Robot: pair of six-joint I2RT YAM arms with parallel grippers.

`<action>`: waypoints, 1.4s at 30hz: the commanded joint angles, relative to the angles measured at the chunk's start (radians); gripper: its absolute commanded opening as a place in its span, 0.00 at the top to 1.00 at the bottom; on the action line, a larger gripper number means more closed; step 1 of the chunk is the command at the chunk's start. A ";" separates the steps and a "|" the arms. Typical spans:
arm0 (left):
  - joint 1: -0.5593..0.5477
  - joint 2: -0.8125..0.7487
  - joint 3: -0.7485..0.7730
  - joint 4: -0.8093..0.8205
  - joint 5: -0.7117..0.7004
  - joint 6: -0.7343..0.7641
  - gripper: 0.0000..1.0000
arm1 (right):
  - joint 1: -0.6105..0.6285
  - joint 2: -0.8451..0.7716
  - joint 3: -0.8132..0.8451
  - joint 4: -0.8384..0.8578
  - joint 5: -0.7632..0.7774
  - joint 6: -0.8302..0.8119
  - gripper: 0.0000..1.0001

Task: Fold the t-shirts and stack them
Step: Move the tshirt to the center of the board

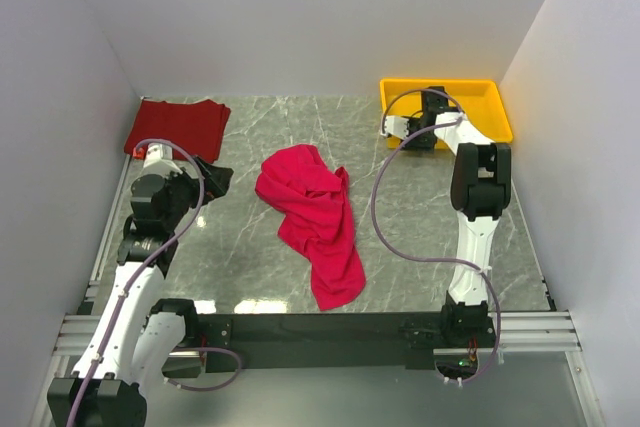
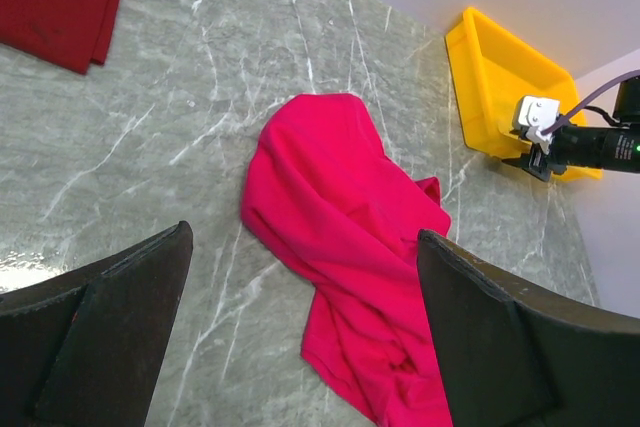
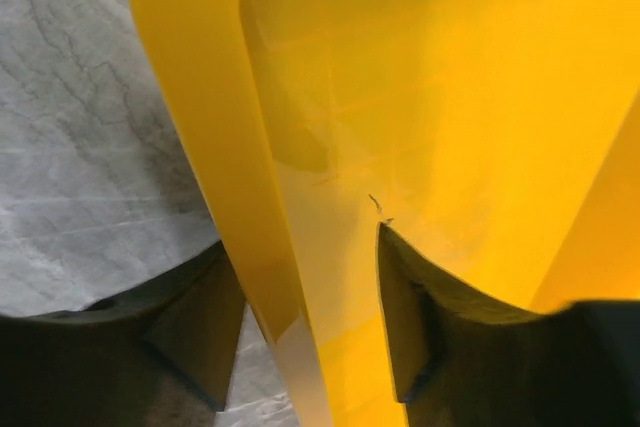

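- Right gripper (image 3: 302,252), jaws apart, straddles the tray (image 1: 440,83) wall; left gripper (image 2: 305,237) hangs wide open.
- Crimson shirt (image 1: 310,217) lies crumpled mid-table; maroon shirt (image 1: 178,125) sits folded, far left.
- Likely next: the right gripper closes on the tray wall and shifts the tray.

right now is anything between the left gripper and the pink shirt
Nothing visible. The left gripper is open and faces the pink shirt, with only table between them. The tray and right gripper are far right.
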 commanded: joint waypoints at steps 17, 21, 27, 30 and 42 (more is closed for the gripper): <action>0.000 -0.057 0.002 0.021 0.018 -0.017 0.01 | -0.008 -0.197 -0.139 -0.009 -0.025 0.118 0.86; 0.000 -0.064 0.002 0.025 0.012 -0.016 0.01 | 0.049 -0.250 -0.187 0.034 0.048 0.371 1.00; 0.000 -0.046 -0.022 0.056 0.039 -0.025 0.01 | 0.083 -0.185 -0.072 -0.009 0.186 0.737 1.00; 0.000 -0.031 -0.009 0.053 0.041 -0.011 0.01 | 0.092 -0.129 0.030 -0.067 0.247 0.873 0.98; 0.000 -0.035 -0.019 0.057 0.038 -0.014 0.01 | 0.077 0.068 0.264 -0.130 0.410 1.065 0.77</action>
